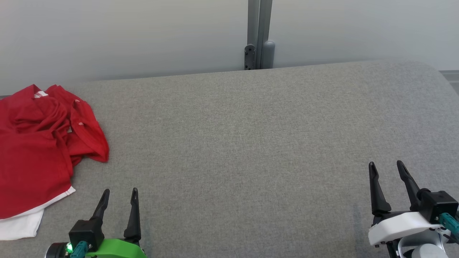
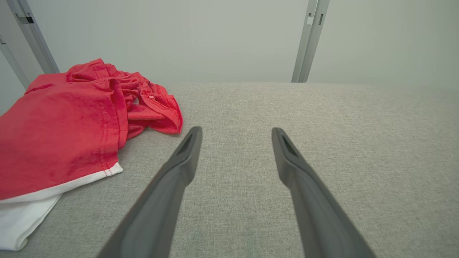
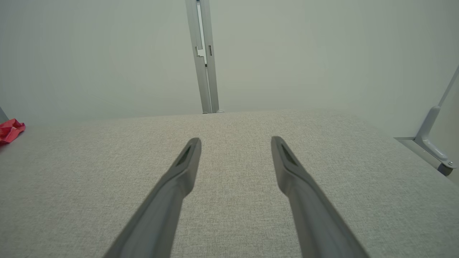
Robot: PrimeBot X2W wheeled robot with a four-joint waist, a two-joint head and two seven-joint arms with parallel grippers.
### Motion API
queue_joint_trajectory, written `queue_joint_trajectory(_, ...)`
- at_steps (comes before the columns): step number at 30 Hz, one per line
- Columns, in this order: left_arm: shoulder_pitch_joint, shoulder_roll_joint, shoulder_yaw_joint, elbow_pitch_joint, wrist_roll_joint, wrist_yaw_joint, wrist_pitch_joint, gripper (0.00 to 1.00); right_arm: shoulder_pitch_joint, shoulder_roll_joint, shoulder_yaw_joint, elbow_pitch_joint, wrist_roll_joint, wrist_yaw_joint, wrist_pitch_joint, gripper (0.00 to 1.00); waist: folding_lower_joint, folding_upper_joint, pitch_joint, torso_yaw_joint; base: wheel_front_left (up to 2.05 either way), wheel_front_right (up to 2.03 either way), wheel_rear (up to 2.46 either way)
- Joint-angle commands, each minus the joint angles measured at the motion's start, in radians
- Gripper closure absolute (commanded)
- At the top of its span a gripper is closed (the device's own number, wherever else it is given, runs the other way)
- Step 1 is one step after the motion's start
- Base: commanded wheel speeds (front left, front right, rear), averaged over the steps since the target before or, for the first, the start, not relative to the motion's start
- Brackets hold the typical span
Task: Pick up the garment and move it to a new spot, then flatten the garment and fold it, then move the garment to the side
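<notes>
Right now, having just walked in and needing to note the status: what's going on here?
Nobody is handling anything yet. A crumpled red jersey shirt with white trim lies in a heap at the robot's left on the grey fabric-covered surface. The left gripper is open and empty, close beside the shirt but apart from it; the right gripper is open and empty too, far off on the other side. Picking up, flattening and folding are all still to do.
</notes>
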Motion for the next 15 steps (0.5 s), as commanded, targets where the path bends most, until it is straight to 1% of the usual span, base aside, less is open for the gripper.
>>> queue_joint_trajectory(1,0.003,0.000,0.003,0.002,-0.004,-0.003,-0.001,0.00,0.010,0.001,-0.002,0.003,0.003,0.000,-0.004,0.00,0.0000,-0.0001,0.001,0.001,0.00,0.00,0.00)
queue_joint_trajectory(10,-0.011,0.000,-0.001,0.007,-0.001,-0.003,-0.001,0.00,0.013,0.003,-0.003,0.007,0.008,0.000,-0.004,0.00,0.0000,-0.0001,0.001,0.013,0.00,0.00,0.00)
queue_joint_trajectory(15,-0.020,-0.001,-0.008,0.009,-0.001,-0.004,-0.001,0.00,0.028,0.003,-0.007,0.007,0.011,0.000,-0.004,0.00,0.0000,-0.0001,-0.008,0.065,0.00,0.00,0.00)
